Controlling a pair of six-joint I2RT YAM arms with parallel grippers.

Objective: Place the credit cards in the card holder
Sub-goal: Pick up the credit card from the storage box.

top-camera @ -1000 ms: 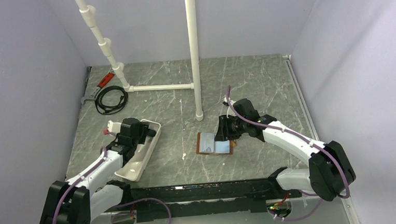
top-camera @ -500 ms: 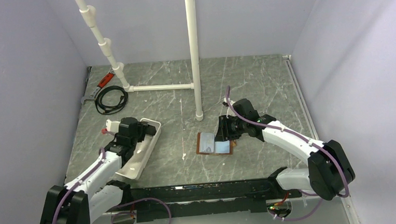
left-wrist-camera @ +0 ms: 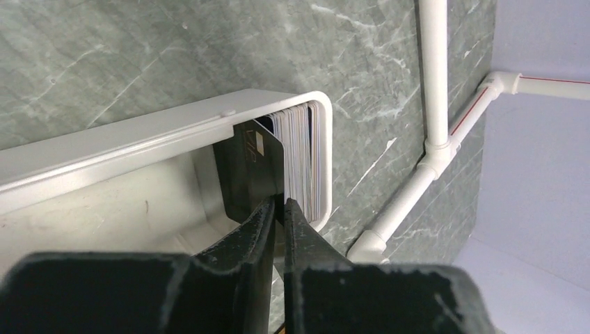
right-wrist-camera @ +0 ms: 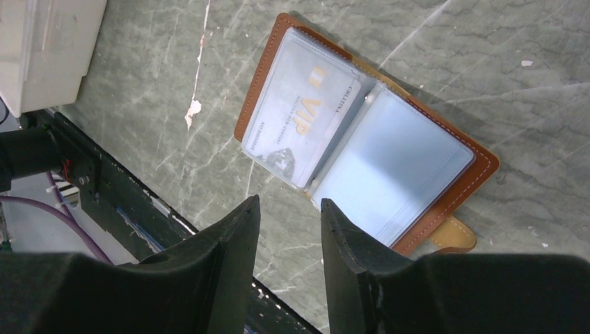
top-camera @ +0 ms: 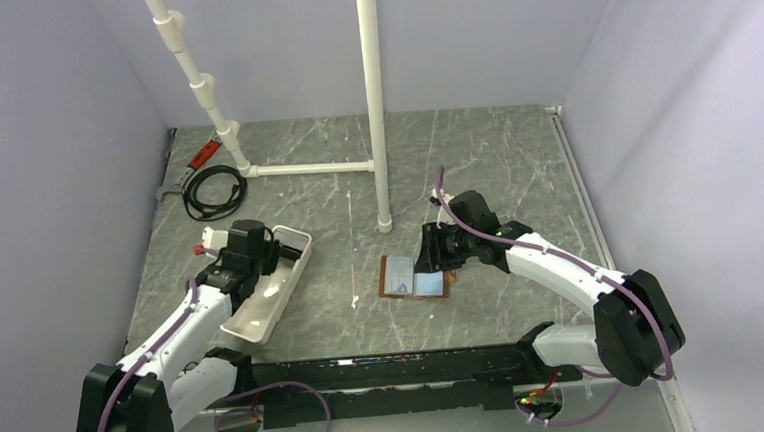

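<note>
The card holder (top-camera: 415,276) lies open on the table, brown-edged with clear pockets (right-wrist-camera: 396,167). A silver VIP credit card (right-wrist-camera: 306,115) sits in its left pocket; the right pocket is bare. My right gripper (right-wrist-camera: 289,202) hovers open just beside the holder's near edge (top-camera: 429,258), holding nothing. At the far end of the white tray (left-wrist-camera: 104,146) a stack of credit cards (left-wrist-camera: 303,156) stands on edge. My left gripper (left-wrist-camera: 278,203) is shut on the top edge of the dark front card (left-wrist-camera: 250,167), over the tray's far end (top-camera: 265,255).
White pipes stand behind: an upright post (top-camera: 374,96) and a floor bar (top-camera: 310,167). A coiled black cable (top-camera: 214,191) and a red-handled tool (top-camera: 199,155) lie at the back left. Grey walls close in both sides. A black rail (top-camera: 387,371) runs along the near edge.
My left gripper's jaws have closed onto the dark card at the tray's end, and that arm has shifted slightly left. The right arm and the card holder have not moved.
</note>
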